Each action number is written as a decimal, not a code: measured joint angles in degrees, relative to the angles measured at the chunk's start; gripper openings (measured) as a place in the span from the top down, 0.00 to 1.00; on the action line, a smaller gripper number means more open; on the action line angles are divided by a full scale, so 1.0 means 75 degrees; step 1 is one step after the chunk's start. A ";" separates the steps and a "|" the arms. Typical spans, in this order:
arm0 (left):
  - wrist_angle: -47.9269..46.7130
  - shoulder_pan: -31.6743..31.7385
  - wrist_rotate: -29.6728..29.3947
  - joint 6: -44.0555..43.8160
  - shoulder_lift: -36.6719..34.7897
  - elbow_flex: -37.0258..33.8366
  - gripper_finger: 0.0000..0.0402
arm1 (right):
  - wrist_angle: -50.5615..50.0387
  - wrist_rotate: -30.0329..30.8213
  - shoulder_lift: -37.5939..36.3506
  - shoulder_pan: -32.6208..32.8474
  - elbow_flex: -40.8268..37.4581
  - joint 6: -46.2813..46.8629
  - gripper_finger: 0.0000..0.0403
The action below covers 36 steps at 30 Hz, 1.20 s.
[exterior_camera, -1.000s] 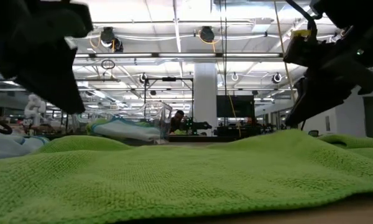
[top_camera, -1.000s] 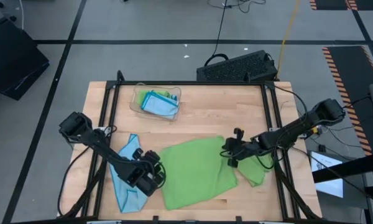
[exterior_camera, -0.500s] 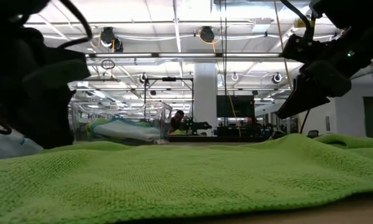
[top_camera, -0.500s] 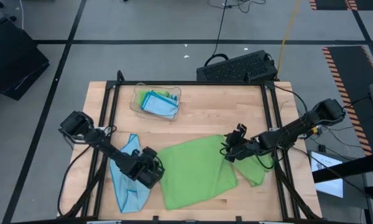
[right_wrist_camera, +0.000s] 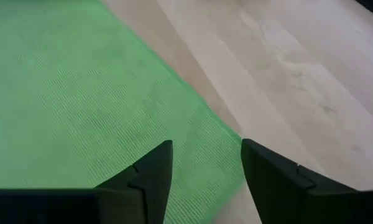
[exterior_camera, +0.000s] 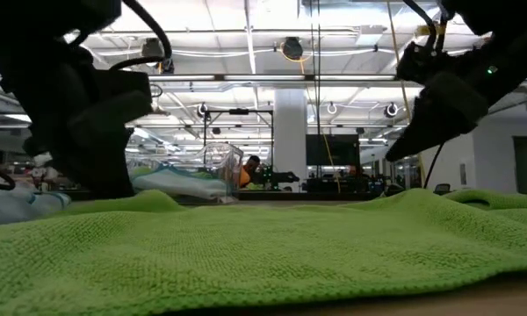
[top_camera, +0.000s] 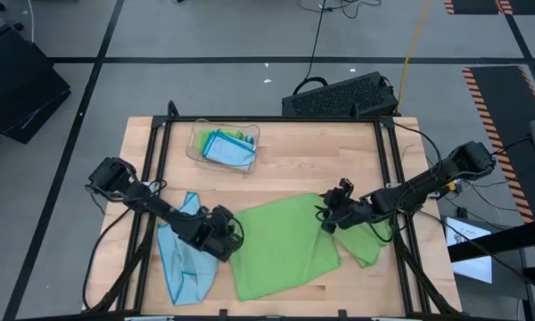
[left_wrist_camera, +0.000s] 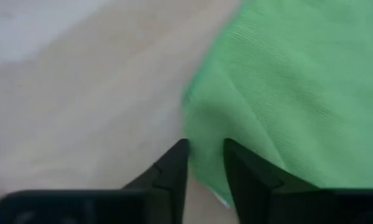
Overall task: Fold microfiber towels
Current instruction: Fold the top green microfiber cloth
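**Q:** Where does each hand stand relative to the spread green towel?

**A:** The left hand, fingers narrowly parted and gripping nothing, sits at the towel's left edge. The right hand, open and empty, hovers over the far right corner.

**Q:** How does the green towel lie?

**A:** Flat on the bench between both hands, which flank it about equally close. Its left-to-right span joins them, so a two-handed fold appears the next step.
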 joint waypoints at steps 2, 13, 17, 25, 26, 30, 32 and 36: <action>-0.0266 0.0099 -0.0137 0.0075 0.0000 0.0000 0.84 | 0.0514 -0.0058 0.0012 -0.0001 0.0000 0.0036 0.54; -0.0135 0.0186 0.0056 -0.0024 0.0000 0.0003 0.94 | 0.4388 -0.0935 0.1337 0.0001 0.0003 -0.1072 0.54; -0.0196 0.0081 0.0645 -0.0313 -0.0003 0.0012 0.88 | 0.4727 -0.1141 0.1767 -0.0057 0.0003 -0.1149 0.54; -0.0243 -0.0287 0.0642 -0.1158 -0.0015 0.0012 0.68 | 0.4753 -0.1336 0.1744 -0.0160 0.0003 -0.1145 0.54; -0.0242 -0.0304 0.0640 -0.1172 -0.0015 0.0012 0.66 | 0.4758 -0.1336 0.1743 -0.0160 0.0006 -0.1143 0.54; -0.0234 -0.0236 0.0583 -0.0702 0.0057 0.0006 0.62 | 0.4740 -0.1338 0.1746 -0.0160 0.0006 -0.1143 0.54; -0.0225 -0.0112 0.0334 -0.0321 0.0157 -0.0033 0.65 | 0.4737 -0.1340 0.1746 -0.0157 0.0006 -0.1143 0.54; 0.0008 0.0179 -0.0046 0.0421 0.0391 -0.0041 0.80 | 0.4751 -0.1338 0.1746 -0.0157 0.0006 -0.1138 0.54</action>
